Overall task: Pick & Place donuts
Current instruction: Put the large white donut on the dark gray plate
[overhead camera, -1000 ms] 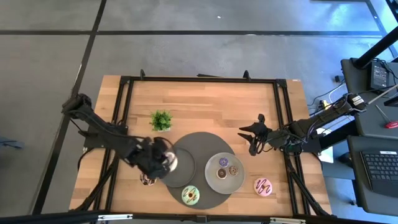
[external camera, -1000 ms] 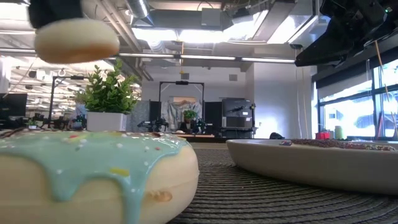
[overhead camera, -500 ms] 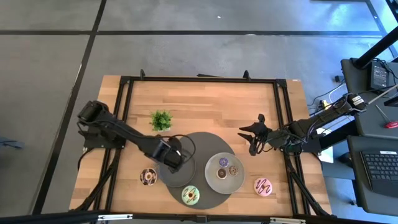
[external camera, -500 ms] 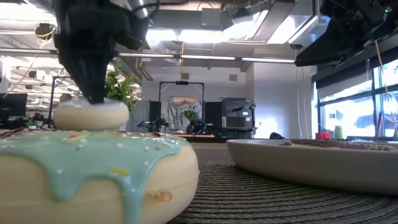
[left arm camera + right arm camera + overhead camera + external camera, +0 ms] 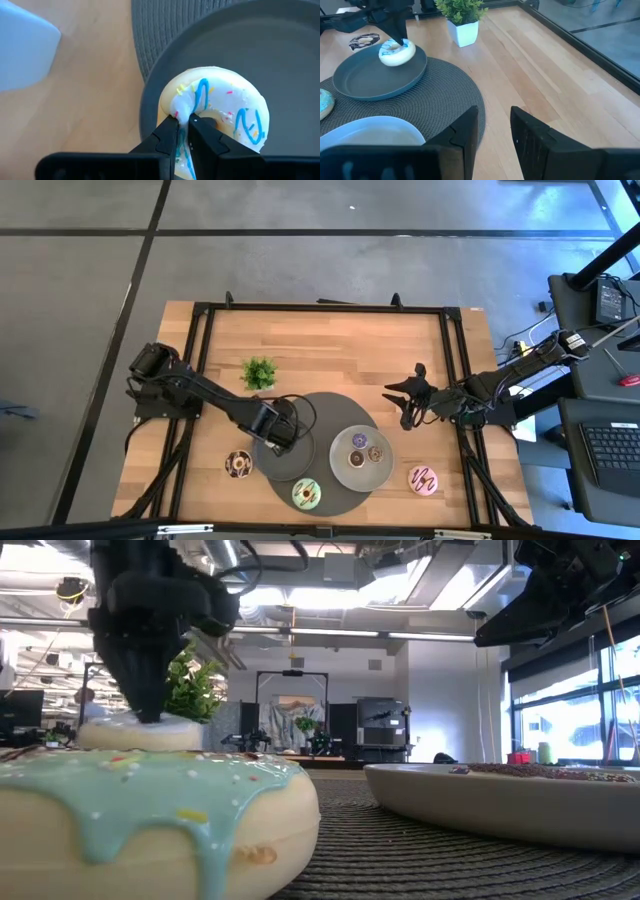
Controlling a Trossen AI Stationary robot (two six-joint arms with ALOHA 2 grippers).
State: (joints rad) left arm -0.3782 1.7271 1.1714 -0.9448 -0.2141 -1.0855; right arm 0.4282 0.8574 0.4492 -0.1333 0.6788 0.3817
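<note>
1. My left gripper (image 5: 281,436) sat over the dark plate (image 5: 296,467), lower left of centre in the overhead frame.
2. Its fingers (image 5: 167,141) were pinched together on the rim of the white donut (image 5: 225,110), one tip outside the ring and one in the hole.
3. The white donut rested on the dark plate near the plate's edge. In the level view it showed at left, behind the green donut (image 5: 150,810).
4. My right gripper (image 5: 402,405) hung over bare table (image 5: 330,340), right of centre in the overhead frame, well apart from every donut. Its fingers stood apart with nothing between them.
5. The round mat (image 5: 325,405) lay at lower centre with both plates on it.
6. The light plate (image 5: 340,471), just right of the dark one, held the purple donut (image 5: 359,440), the tan donut (image 5: 376,452) and the brown donut (image 5: 355,458).
7. The green donut lay on the mat's lower edge, below the gap between the plates.
8. The chocolate donut (image 5: 239,464) lay on bare wood just left of the mat, lower left of the frame.
9. The pink donut (image 5: 423,478) lay on bare wood right of the mat, lower right.
10. The plant (image 5: 259,373) stood upright in its white pot, up and left of the mat.
</note>
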